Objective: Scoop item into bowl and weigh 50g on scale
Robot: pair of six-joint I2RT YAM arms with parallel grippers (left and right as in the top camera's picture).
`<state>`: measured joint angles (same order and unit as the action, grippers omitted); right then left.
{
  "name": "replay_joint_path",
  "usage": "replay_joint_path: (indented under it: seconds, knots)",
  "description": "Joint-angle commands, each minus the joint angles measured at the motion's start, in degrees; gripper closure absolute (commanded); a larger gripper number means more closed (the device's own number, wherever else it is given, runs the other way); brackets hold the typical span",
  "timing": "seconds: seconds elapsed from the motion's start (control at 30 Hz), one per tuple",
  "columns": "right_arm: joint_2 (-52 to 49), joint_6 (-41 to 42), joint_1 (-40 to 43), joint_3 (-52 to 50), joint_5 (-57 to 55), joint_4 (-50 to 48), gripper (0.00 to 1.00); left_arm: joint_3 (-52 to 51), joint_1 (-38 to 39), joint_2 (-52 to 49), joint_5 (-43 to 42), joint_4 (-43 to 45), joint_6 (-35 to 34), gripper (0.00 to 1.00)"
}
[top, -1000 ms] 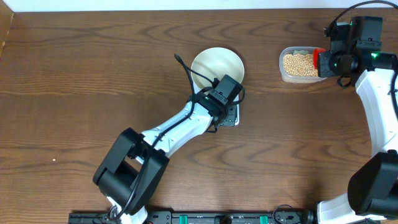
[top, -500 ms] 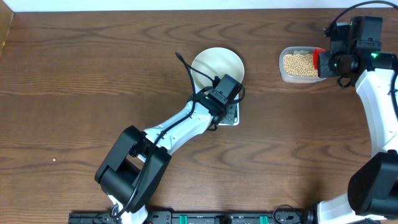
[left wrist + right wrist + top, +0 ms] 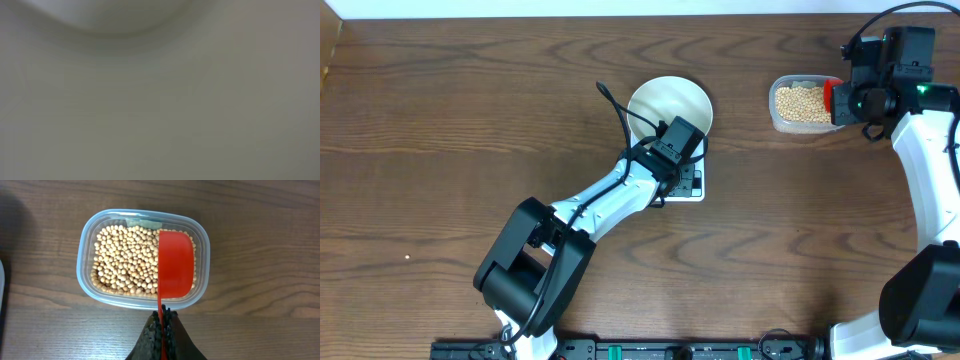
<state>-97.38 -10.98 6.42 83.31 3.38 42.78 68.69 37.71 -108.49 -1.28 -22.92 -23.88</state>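
Observation:
The white-cream bowl (image 3: 669,103) sits at the table's middle, over the far part of the white scale (image 3: 692,184). My left gripper (image 3: 670,140) is over the scale's front panel, its fingers hidden under the wrist. The left wrist view shows only blurred cream bowl wall (image 3: 160,100) at very close range, but the gripper is shut clear of the rim. At the far right, my right gripper (image 3: 163,314) is shut on the thin handle of a red scoop (image 3: 175,263). The scoop hangs over the right side of the tan beans (image 3: 125,260) in a clear tub (image 3: 86,275).
The clear tub (image 3: 800,104) stands at the back right. The left arm stretches diagonally from the front edge to the bowl, with a black cable (image 3: 616,105) looping beside it. The table's back edge runs just behind the bowl and tub.
The left wrist has shifted slightly towards the back over the scale. The right arm, scoop and tub have not moved.

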Motion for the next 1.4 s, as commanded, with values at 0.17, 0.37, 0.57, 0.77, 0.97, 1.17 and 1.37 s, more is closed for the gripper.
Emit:
replay_joint_path:
  seconds: [0.17,0.37,0.57,0.77,0.97,1.17,1.37]
  knots:
    - [-0.2,0.6,0.3,1.0,0.0,0.2,0.99,-0.9,-0.1,-2.2,0.9,1.0,1.2,0.93]
    - [-0.2,0.6,0.3,1.0,0.0,0.2,0.99,-0.9,-0.1,-2.8,0.9,1.5,1.1,0.92]
    - [-0.2,0.6,0.3,1.0,0.0,0.3,0.99,-0.9,-0.1,-2.8,0.9,1.2,1.1,0.93]
    - [-0.2,0.6,0.3,1.0,0.0,0.3,0.99,-0.9,-0.1,-2.8,0.9,0.3,1.1,0.92]
    - [-0.2,0.6,0.3,1.0,0.0,0.2,0.99,-1.0,-0.1,-2.8,0.9,-0.1,1.1,0.93]
    - [-0.2,0.6,0.3,1.0,0.0,0.3,0.99,-1.0,-0.1,-2.8,0.9,-0.1,1.1,0.92]
    - [-0.2,0.6,0.3,1.0,0.0,0.3,0.99,-1.0,0.1,-3.1,0.9,-0.1,1.1,0.93]
